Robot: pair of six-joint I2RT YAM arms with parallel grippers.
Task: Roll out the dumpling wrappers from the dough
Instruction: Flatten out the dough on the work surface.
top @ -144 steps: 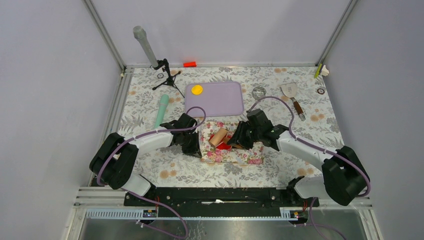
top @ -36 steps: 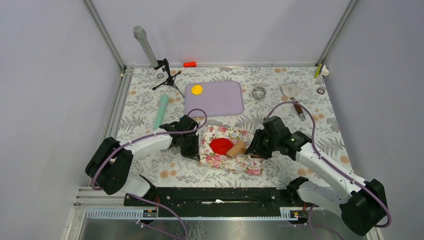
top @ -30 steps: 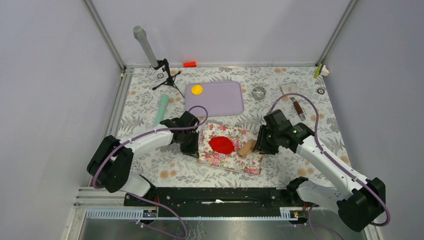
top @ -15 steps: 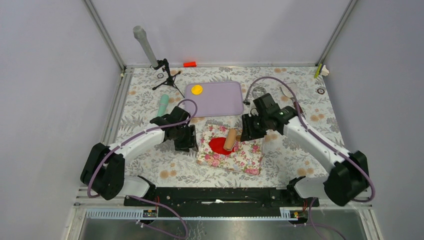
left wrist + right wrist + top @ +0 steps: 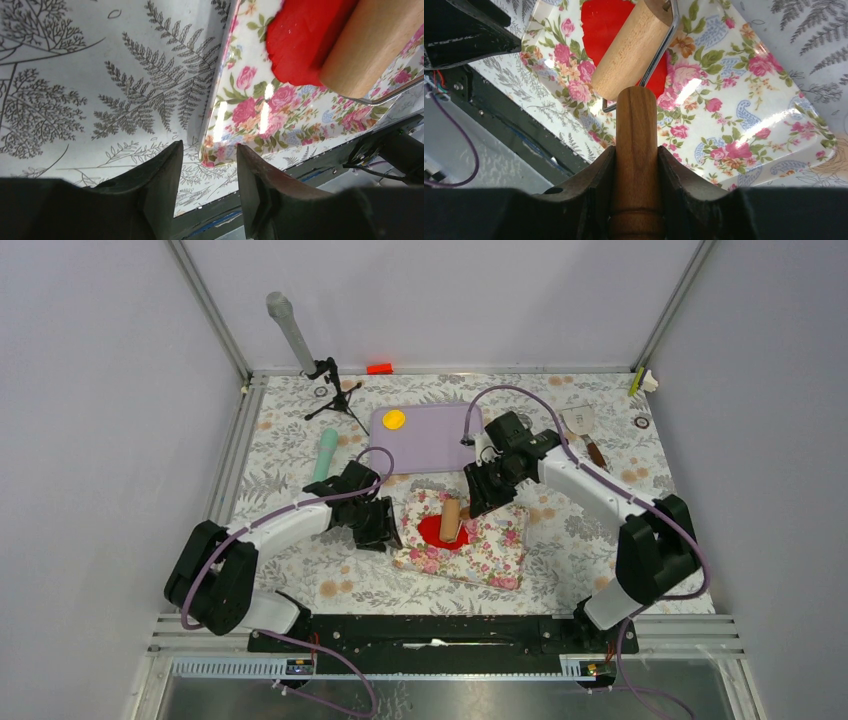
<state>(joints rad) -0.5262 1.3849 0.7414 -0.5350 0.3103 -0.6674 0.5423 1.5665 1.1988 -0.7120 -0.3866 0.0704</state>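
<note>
The red dough (image 5: 435,531) lies as a flat sheet on the floral board (image 5: 490,550). A wooden roller (image 5: 451,520) rests on the dough's right part. My right gripper (image 5: 478,494) is shut on the roller's wooden handle (image 5: 636,130); the drum (image 5: 631,50) lies across the dough (image 5: 599,22). My left gripper (image 5: 388,530) stands open at the board's left edge, the board's near corner (image 5: 212,152) between its fingertips (image 5: 176,150) and not clamped. In that view the dough (image 5: 300,45) and the roller (image 5: 372,45) show at top right. A yellow dumpling wrapper (image 5: 394,419) sits on the purple tray (image 5: 440,440).
A teal cylinder (image 5: 324,454) lies left of the tray. A small tripod (image 5: 335,392) with a grey tube (image 5: 288,328) stands at the back left, a red-orange block (image 5: 379,368) behind it. A spatula (image 5: 583,427) lies at the back right.
My left gripper has opened beside the board's left edge. My right arm has swung round to the board's far side and brought the roller from the right edge onto the dough.
</note>
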